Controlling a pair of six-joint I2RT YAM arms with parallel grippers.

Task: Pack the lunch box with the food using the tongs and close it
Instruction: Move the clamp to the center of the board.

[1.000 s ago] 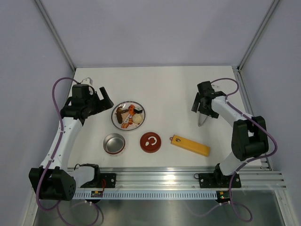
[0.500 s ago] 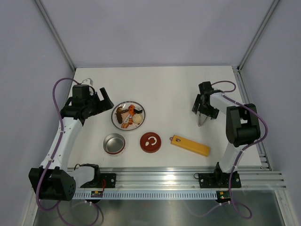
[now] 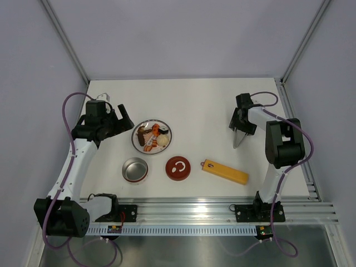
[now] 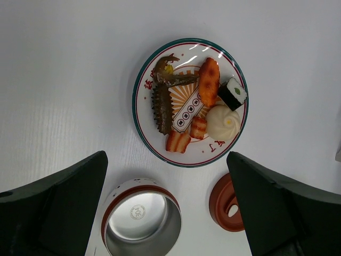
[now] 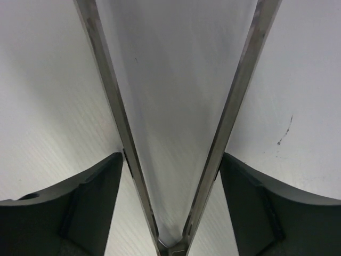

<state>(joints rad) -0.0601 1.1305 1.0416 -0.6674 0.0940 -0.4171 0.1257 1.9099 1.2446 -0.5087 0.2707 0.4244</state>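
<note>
The tongs (image 3: 238,141) lie on the table at the right, their joined end toward the arm bases. My right gripper (image 3: 241,129) is low over them; in the right wrist view its fingers (image 5: 101,186) press the outside of both thin tong arms (image 5: 109,85) just above the V joint. The lunch box (image 3: 135,169) stands uncovered, steel inside, with its red lid (image 3: 178,168) beside it. The food (image 3: 151,136) sits on a plate (image 3: 136,129). My left gripper (image 3: 123,118) hovers open left of the plate, looking down on food (image 4: 208,80), lunch box (image 4: 141,221) and lid (image 4: 224,202).
A long yellow-orange bar (image 3: 225,171) lies slantwise right of the lid, between it and the tongs. The table's right rail (image 3: 295,139) runs close beside the right arm. The plate's rim (image 4: 139,106) is a little above the lunch box in the left wrist view.
The right gripper has dropped onto the tongs and its fingers have come in against the two arms. The left arm has not moved.
</note>
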